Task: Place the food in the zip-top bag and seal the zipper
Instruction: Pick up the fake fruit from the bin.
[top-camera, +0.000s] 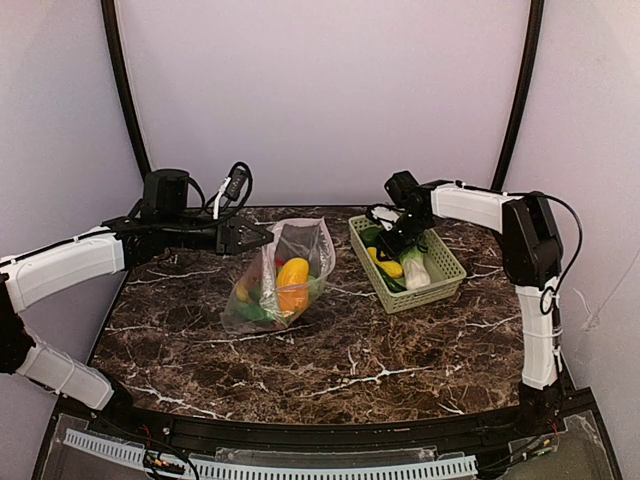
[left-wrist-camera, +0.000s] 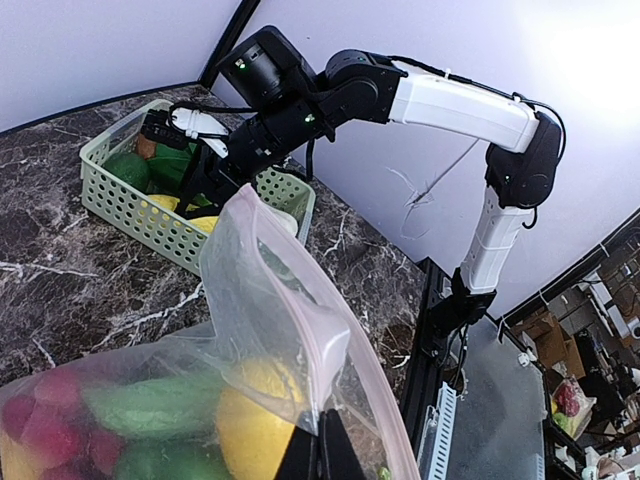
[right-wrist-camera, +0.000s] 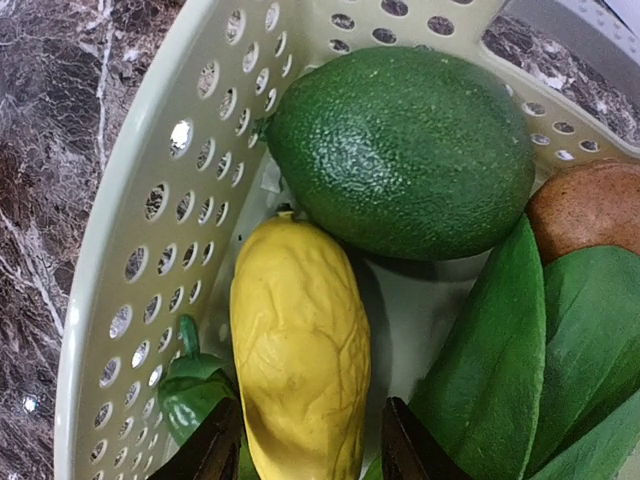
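The clear zip-top bag (top-camera: 285, 275) stands on the marble table, mouth up, holding yellow (top-camera: 292, 275), green and red food. My left gripper (top-camera: 262, 238) is shut on the film at the bag's upper edge and holds it up. In the left wrist view the fingers (left-wrist-camera: 320, 450) pinch the bag (left-wrist-camera: 270, 300) beside the pink zipper (left-wrist-camera: 360, 370). My right gripper (top-camera: 388, 250) is down in the green basket (top-camera: 440, 262). Its jaws (right-wrist-camera: 310, 415) are open and straddle a wrinkled yellow piece (right-wrist-camera: 300, 350), the left finger close against it and a thin gap at the right finger.
The basket (right-wrist-camera: 150, 200) also holds a large dark green fruit (right-wrist-camera: 400, 150), a brown piece (right-wrist-camera: 590, 205), broad green leaves (right-wrist-camera: 540, 350) and a small green pepper (right-wrist-camera: 195, 390). The right arm (left-wrist-camera: 450, 100) reaches over the basket (left-wrist-camera: 130, 215) just right of the bag.
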